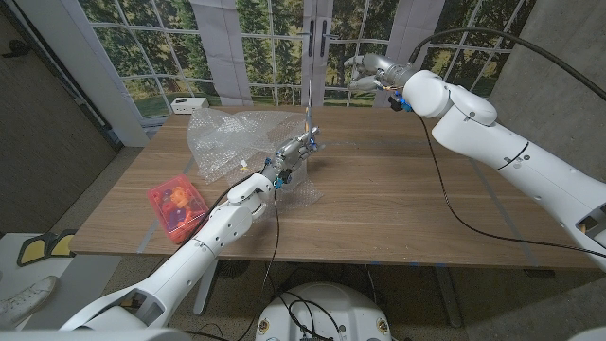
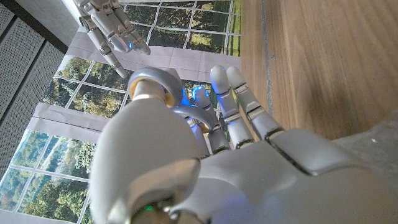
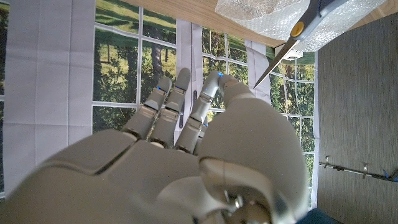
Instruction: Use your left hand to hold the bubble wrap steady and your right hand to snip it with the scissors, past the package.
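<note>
I see the bubble wrap [image 1: 232, 139] lying in a big crumpled heap on the wooden table [image 1: 398, 204], near the far left corner. A flatter part of it spreads toward the middle of the table. My left hand [image 1: 292, 157] is above that flatter part. The scissors [image 1: 311, 121] stand up in this hand with the blades pointing up, and the fingers are holding them. In the right wrist view the scissors [image 3: 297, 38] show with their thin point sticking out past the wrap.

My right hand [image 1: 367, 70] is up in the air past the far edge of the table, well apart from the scissors. It holds nothing, and its fingers are loosely bent and apart.

A pink box [image 1: 176, 203] with colorful things inside sits near the left front corner. A small white box [image 1: 187, 104] sits on the table at the far left corner.
</note>
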Controlling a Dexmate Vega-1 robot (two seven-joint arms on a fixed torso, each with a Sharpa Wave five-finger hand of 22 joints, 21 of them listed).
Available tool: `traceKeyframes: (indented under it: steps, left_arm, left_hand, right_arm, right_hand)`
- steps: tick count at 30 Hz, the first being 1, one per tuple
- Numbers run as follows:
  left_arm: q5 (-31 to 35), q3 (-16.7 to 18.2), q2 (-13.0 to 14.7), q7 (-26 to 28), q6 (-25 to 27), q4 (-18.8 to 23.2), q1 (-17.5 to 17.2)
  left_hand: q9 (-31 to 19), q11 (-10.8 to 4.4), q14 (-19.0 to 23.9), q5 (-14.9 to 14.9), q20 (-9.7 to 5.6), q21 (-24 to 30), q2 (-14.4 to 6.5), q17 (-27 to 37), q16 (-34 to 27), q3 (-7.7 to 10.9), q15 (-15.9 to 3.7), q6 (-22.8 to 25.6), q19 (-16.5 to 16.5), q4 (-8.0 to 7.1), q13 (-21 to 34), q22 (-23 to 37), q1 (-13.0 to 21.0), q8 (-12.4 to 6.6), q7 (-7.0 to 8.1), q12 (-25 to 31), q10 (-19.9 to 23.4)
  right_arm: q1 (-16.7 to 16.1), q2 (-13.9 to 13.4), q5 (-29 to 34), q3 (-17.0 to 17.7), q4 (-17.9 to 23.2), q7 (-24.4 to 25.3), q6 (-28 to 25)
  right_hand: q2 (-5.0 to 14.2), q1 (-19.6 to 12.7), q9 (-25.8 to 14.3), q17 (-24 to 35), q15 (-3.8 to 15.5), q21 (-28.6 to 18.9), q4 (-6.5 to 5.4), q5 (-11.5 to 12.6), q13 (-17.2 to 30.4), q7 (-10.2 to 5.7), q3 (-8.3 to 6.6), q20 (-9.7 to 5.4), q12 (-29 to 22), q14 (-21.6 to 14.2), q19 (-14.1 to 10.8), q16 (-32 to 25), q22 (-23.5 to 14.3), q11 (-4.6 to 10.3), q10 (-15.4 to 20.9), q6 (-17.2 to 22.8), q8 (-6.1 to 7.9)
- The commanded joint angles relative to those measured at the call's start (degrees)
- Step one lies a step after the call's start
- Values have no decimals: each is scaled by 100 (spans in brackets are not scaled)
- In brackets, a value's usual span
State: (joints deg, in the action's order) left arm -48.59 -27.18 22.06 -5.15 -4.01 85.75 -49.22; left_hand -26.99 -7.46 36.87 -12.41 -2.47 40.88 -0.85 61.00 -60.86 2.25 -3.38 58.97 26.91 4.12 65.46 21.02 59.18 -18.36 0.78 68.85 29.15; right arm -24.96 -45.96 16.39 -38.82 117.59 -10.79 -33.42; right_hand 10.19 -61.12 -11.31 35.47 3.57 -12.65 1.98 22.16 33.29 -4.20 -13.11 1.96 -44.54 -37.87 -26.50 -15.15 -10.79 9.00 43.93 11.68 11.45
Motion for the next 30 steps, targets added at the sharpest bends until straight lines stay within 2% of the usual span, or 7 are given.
traceKeyframes:
  steps: [1,6,8,16,22,28,30]
  left_arm:
    - [54,5,-26,114,-41,-44,-6]
    - [77,11,-45,84,-108,-130,9]
    - [120,7,-51,90,-149,-176,24]
    - [236,-5,-37,96,-198,-269,95]
    - [247,-32,47,65,-51,-232,125]
    - [296,-81,211,-51,129,-129,195]
    - [308,-98,277,-66,232,-79,222]
  left_hand:
    - [86,-460,163,-159,-18,47,127,-14,120,-213,-855,83,86,-100,-133,-61,-265,117,-98,-55,628]
    - [285,-470,341,-329,-44,22,454,-114,307,-600,-849,174,117,-284,-269,-185,-685,301,-140,-78,813]
    - [395,-462,450,-433,-36,-1,628,-151,382,-833,-848,211,132,-405,-368,-258,-952,408,-167,-108,915]
    - [569,-437,505,-635,53,-53,861,-166,513,-1193,-844,227,119,-550,-366,-376,-1261,582,-260,-128,891]
    - [719,-224,511,-791,211,-122,1054,-193,629,-1660,-732,195,90,-772,-446,-490,-1794,695,-489,-176,867]
    - [760,-33,614,-897,398,-163,1060,-244,651,-1970,-427,245,88,-927,-443,-557,-2152,678,-717,-140,918]
    - [747,72,594,-934,441,-180,1060,-159,611,-2054,-402,239,76,-963,-462,-575,-2239,668,-755,-142,930]
  right_arm:
    - [18,42,88,-13,39,40,-16]
    - [22,65,111,-20,50,52,-37]
    - [25,70,111,-21,55,44,-48]
    - [43,91,150,-37,73,47,-88]
    - [83,105,167,-61,61,12,-87]
    - [121,126,177,-73,21,-1,-62]
    - [149,125,186,-93,8,-42,-71]
  right_hand:
    - [6,61,-16,24,921,-36,3,-22,23,8,-33,35,-71,-78,26,14,-9,-8,58,61,7]
    - [2,72,-16,25,923,-31,5,-35,17,6,-44,43,-81,-75,38,27,-8,9,70,70,3]
    - [4,77,-16,24,922,-28,4,-40,15,4,-49,45,-84,-73,45,34,-8,6,71,73,2]
    - [-6,104,-16,25,917,-26,4,-63,4,5,-62,54,-111,-72,52,55,-6,-3,113,80,-7]
    - [-7,109,-16,23,925,-24,11,-73,4,0,-76,60,-123,-71,55,68,-5,9,118,82,-12]
    - [-9,125,-16,25,925,-21,13,-88,-7,1,-88,70,-134,-82,63,77,-4,3,131,85,-17]
    - [-16,126,-16,26,928,-21,21,-93,-11,2,-91,74,-137,-79,63,83,-4,8,135,86,-18]
